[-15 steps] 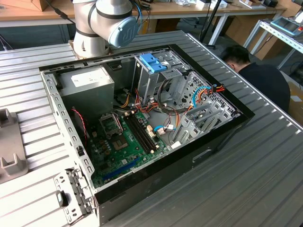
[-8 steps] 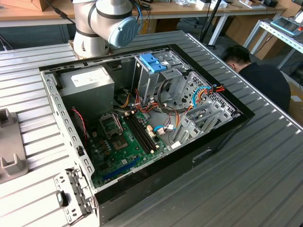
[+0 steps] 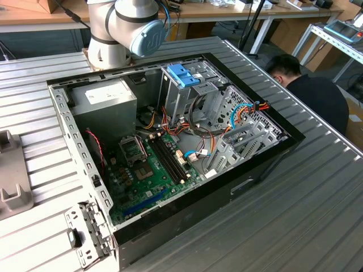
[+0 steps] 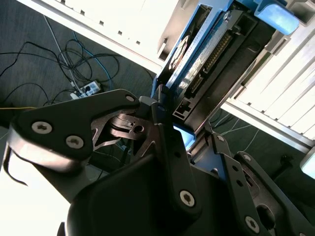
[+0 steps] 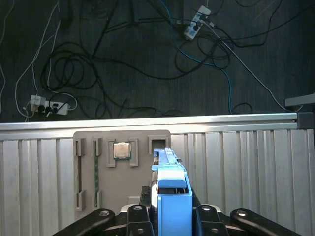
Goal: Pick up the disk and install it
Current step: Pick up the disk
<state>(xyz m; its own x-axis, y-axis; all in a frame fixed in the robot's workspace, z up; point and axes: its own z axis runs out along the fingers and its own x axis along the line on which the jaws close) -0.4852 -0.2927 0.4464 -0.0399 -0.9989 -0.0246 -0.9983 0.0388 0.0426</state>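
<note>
1. Blue plastic frames the disk [image 5: 171, 194]. You have it pinched on edge in the end effector [image 5: 170, 221], whose jaws press against its two flat faces. In the second wrist view the disk [image 4: 209, 51] juts out beyond the jaws, its connector row showing.
2. You are holding it over a grey holder plate [image 5: 123, 172] near the table's edge. A processor chip [image 5: 121, 150] and a green memory stick [image 5: 96, 169] sit in their own slots on that plate.
3. By my reading, the pick-up is done and the installing is all left, because the disk is in your grip and not in the computer case [image 3: 266, 156]. The drive cage [image 3: 181, 102] stands inside that case under its blue latch [image 3: 184, 75].
4. Your table [image 3: 295, 215] is ribbed, silvery metal. The case lies open on it, with the motherboard [image 3: 153, 164] and loose wires exposed.
5. Beyond the table's edge lies a dark floor [image 5: 123, 93] strewn with tangled cables and a power strip [image 5: 194, 29]. Wooden benches [image 3: 34, 14] stand behind the arm [image 3: 122, 28]. A person [image 3: 315, 96] in a dark top bends low by the table at the exterior view's right.
</note>
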